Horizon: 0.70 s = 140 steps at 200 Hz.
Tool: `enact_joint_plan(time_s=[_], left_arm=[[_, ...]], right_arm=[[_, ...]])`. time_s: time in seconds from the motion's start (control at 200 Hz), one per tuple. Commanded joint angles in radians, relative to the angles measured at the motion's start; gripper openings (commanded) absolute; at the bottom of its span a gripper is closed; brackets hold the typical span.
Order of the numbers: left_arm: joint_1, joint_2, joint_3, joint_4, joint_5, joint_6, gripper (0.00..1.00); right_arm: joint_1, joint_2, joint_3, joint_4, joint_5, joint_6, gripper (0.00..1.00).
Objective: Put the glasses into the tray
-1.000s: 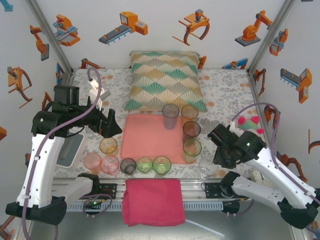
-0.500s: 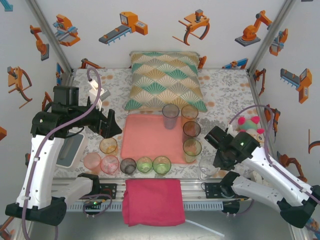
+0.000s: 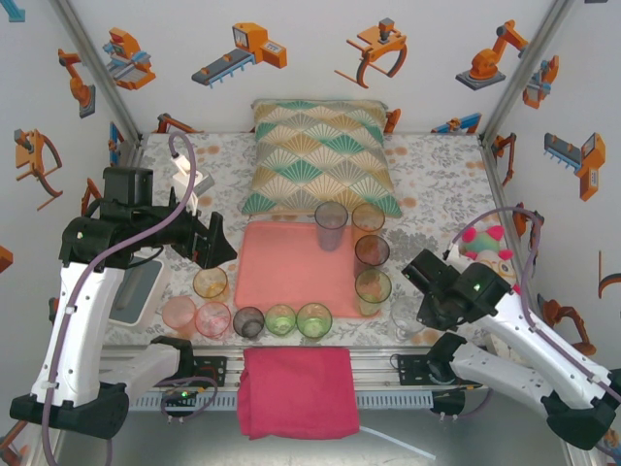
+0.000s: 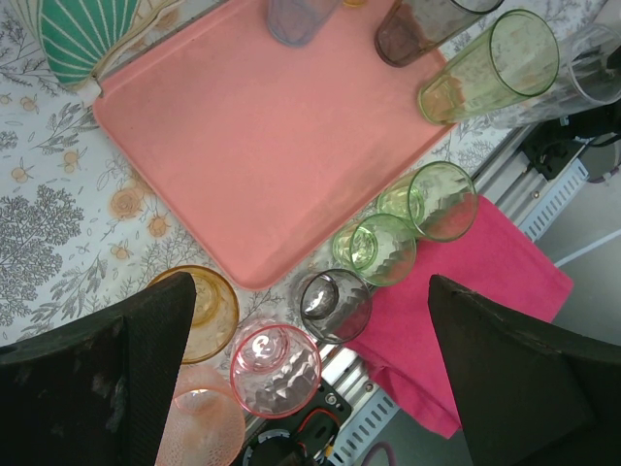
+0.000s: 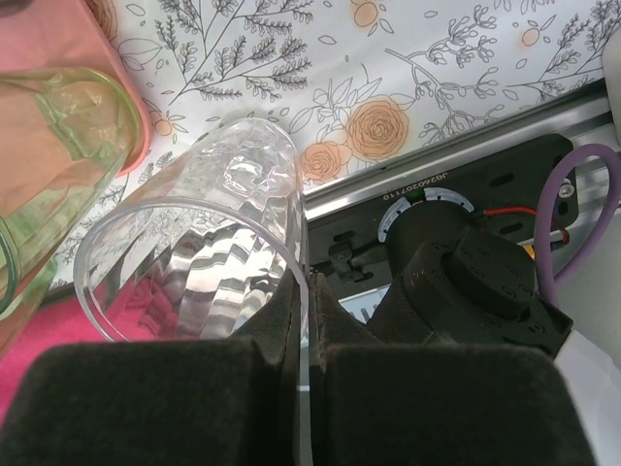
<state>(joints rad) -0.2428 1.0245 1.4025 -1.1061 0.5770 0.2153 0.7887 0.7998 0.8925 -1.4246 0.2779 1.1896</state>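
The salmon-pink tray lies mid-table, with a greyish glass standing on its far right corner. Amber, smoky and green glasses line its right edge. Several more glasses stand in a row along its near edge, from a green one to a pink one. My right gripper is shut on the rim of a clear glass, right of the tray's near corner. My left gripper hangs open above the grey and pink glasses.
A fan-patterned cushion lies behind the tray. A magenta cloth drapes over the front rail. A plush toy sits by the right wall, and a white device lies under the left arm.
My right gripper has closed on the clear glass's rim and the arm has shifted slightly toward the near edge. The left arm has not moved.
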Motion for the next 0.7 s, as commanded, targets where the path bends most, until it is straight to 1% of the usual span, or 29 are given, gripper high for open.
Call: enact_joint_plan(time_s=[0.0,0.31,0.696], left_arm=[[-0.005,-0.006,0.013,0.017,0.024,-0.002,0.97],[-0.006,-0.006,0.02,0.016,0.018,-0.002,0.97],[-0.006,-0.008,0.03,0.013,0.001,-0.001,0.97]], right_arm=[[0.001,-0.001,0.004,-0.03,0.051,0.025,0.0],[0.001,0.002,0.066,-0.062,0.091,0.021,0.0],[-0.003,0.027,0.212,-0.107,0.183,-0.019,0.0]])
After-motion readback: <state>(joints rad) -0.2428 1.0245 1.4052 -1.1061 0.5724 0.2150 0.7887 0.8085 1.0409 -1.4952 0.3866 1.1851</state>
